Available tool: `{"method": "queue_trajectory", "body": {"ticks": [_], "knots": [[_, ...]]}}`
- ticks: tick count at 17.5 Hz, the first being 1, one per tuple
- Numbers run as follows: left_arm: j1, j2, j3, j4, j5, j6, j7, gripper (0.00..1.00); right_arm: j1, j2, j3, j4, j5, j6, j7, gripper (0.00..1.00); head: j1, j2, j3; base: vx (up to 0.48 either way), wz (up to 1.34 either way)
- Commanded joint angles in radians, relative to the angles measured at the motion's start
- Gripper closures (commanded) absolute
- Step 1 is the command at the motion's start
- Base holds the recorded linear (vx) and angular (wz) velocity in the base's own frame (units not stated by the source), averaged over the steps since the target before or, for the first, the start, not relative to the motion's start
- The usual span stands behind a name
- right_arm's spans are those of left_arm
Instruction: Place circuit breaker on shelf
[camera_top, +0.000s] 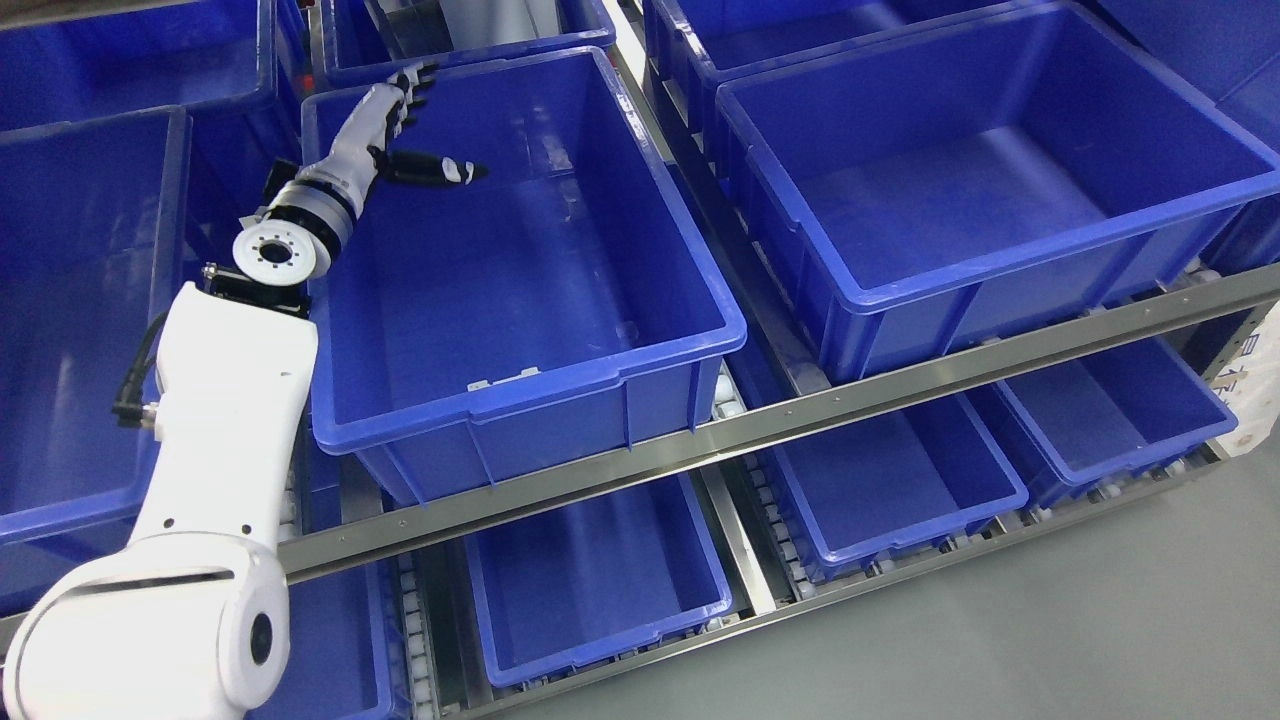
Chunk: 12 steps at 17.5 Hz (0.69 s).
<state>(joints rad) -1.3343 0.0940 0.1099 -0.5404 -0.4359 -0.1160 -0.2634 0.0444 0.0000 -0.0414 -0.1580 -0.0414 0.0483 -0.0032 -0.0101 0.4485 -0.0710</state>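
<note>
We could not see a circuit breaker anywhere. Our left hand (400, 130) hovered over the far left corner of the middle blue bin (520, 330), fingers spread and holding nothing. That bin sat on the metal shelf rail (760, 425), beside another bin (990, 190) to its right.

You see the left hand (400, 125) reaching over the back left corner of the middle blue bin (520, 300) on the shelf's (700, 440) upper level, fingers spread and holding nothing, thumb pointing right over the bin's interior. Another blue bin (1000, 190) sits just beside it on the right, with smaller bins (600, 580) below.
</note>
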Motion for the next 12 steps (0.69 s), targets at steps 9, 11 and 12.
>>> {"method": "queue_trajectory", "body": {"ticks": [9, 11, 12], "knots": [[0.472, -0.077, 0.099, -1.007, 0.204, 0.070, 0.032, 0.00, 0.000, -0.017, 0.000, 0.000, 0.000, -0.001, 0.000, 0.00, 0.0000, 0.000, 0.000, -0.044, -0.02], [0.533, -0.077, 0.053, -1.099, 0.206, 0.064, 0.035, 0.00, 0.000, -0.017, 0.000, 0.000, 0.000, -0.001, 0.000, 0.00, 0.0000, 0.000, 0.000, -0.109, -0.05], [0.552, -0.077, 0.045, -1.118, 0.206, 0.053, 0.044, 0.00, 0.000, -0.017, 0.000, 0.000, 0.000, -0.001, 0.000, 0.00, 0.0000, 0.000, 0.000, -0.174, 0.04]]}}
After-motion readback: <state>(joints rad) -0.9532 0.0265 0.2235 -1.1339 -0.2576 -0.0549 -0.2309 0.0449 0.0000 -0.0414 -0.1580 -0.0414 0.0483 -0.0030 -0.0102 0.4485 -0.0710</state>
